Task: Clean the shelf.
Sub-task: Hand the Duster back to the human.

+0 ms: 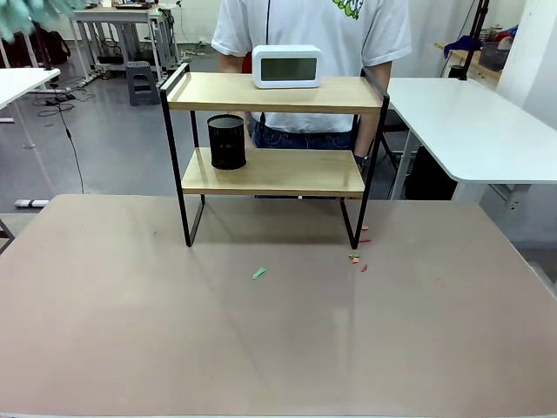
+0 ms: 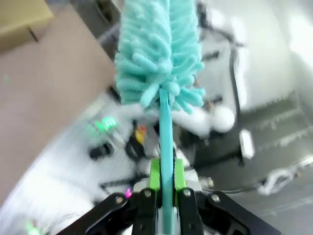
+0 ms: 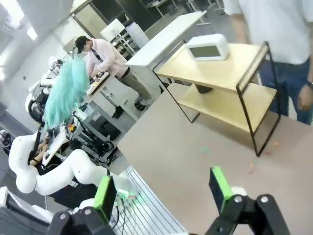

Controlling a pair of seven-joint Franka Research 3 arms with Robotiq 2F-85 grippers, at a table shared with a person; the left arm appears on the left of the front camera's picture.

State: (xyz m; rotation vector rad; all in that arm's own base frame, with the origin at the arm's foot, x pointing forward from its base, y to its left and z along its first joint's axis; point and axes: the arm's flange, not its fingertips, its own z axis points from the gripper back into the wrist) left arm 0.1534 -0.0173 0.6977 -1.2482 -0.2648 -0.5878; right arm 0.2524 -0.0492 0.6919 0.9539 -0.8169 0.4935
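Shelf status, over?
Left gripper shut on duster. Right gripper open, empty. Shelf carries clock on top board, black cup on lower.

Front, right-wrist views: shared shelf (image 1: 287, 171)

I'm seeing the beige table (image 1: 130, 331) carrying the shelf (image 1: 296, 172) near its far edge | top board is holding a white digital clock (image 1: 286, 67) | lower board is holding a black mesh cup (image 1: 226, 142) at its left end | green scrap (image 1: 258, 273) is lying on the table before the shelf | orange and red scraps (image 1: 356, 258) are lying by its right front leg
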